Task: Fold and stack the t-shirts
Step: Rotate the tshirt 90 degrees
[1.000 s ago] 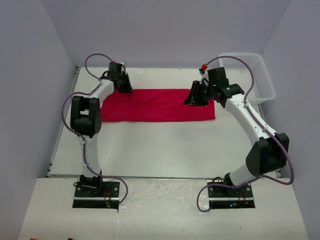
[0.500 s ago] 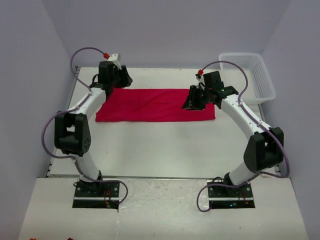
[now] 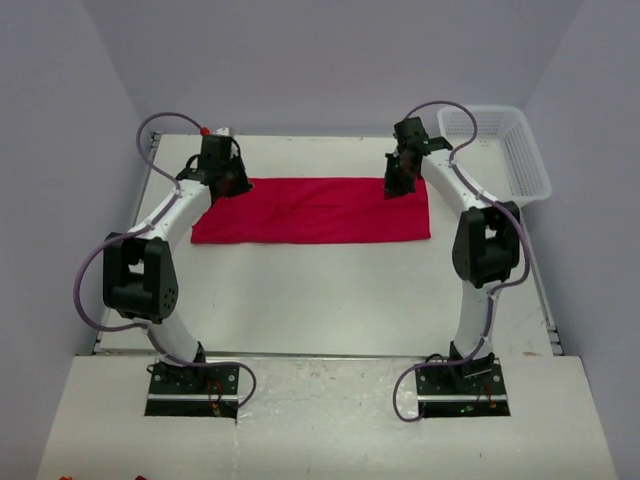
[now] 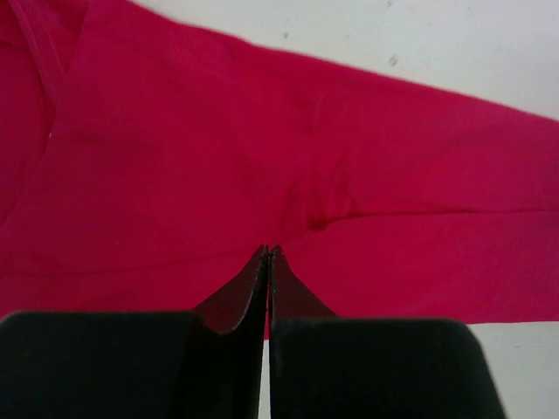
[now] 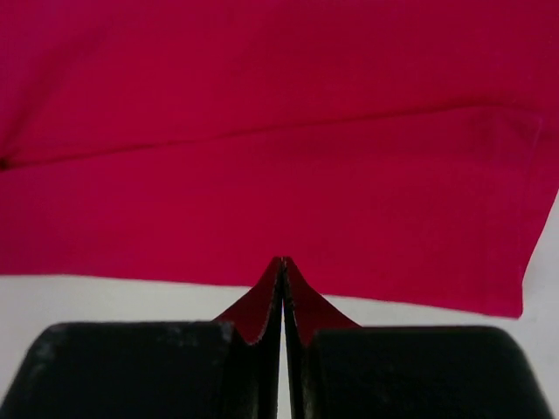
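Left wrist, fingers shut on nothing above the t-shirt (image 4: 262,148)

pale lilac walls (image 3: 330,60), white table (image 3: 330,290)

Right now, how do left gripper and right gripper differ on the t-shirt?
The left gripper is above the t-shirt's left part; right gripper is above its right part. Cloth looks creased by the left gripper, smoother by the right gripper. Both are shut on nothing.
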Motion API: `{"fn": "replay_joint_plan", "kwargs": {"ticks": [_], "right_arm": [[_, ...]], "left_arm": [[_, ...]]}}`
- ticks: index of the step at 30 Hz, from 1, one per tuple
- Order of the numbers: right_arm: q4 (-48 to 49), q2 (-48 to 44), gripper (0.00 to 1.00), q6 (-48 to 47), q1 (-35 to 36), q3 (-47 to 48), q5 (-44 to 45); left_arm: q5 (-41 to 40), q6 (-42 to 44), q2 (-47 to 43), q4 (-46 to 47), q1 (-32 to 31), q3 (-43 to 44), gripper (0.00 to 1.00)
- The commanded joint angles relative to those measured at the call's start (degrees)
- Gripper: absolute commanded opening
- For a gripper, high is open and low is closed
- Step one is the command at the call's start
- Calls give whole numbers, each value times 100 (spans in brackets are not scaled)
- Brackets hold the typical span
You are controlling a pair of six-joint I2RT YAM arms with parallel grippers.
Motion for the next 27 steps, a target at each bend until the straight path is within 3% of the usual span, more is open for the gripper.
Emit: {"fn": "replay_joint_plan", "kwargs": {"ticks": [1, 9, 27], "right_arm": [[-821, 752, 0, -156, -351, 520, 105], [145, 561, 0, 177, -342, -384, -835], [681, 596, 0, 424, -228, -1413, -801]], "left_arm": [[-240, -269, 180, -666, -13, 112, 0], [-346, -93, 978, -1105, -13, 875, 0], [-197, 83, 2711, -1018, 83, 1905, 0]]}}
